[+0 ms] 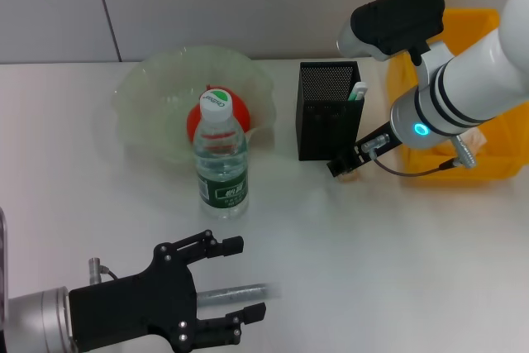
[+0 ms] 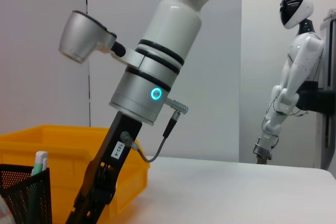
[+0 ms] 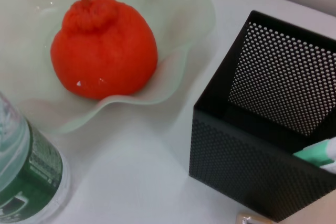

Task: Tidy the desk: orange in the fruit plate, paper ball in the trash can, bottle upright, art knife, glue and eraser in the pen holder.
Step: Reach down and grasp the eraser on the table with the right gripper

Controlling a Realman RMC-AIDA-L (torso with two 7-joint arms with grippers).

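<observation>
Hovering low beside the black mesh pen holder point(image 1: 328, 111), my right gripper point(image 1: 345, 163) sits near the table at its front corner — whether it is clenched or released, I cannot tell. A green-and-white item point(image 1: 357, 91) pokes from the holder. The orange point(image 3: 102, 48) lies in the fruit plate point(image 1: 149, 97); the bottle point(image 1: 221, 159) stands upright just before it. My left gripper point(image 1: 235, 285) hangs spread wide at the near edge — holding nothing. The yellow bin point(image 1: 475, 93) sits behind my right arm.

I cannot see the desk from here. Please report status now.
Left tool open, low over near desk. Right tool beside pen holder, grip unclear. Orange in fruit plate, bottle upright.
</observation>
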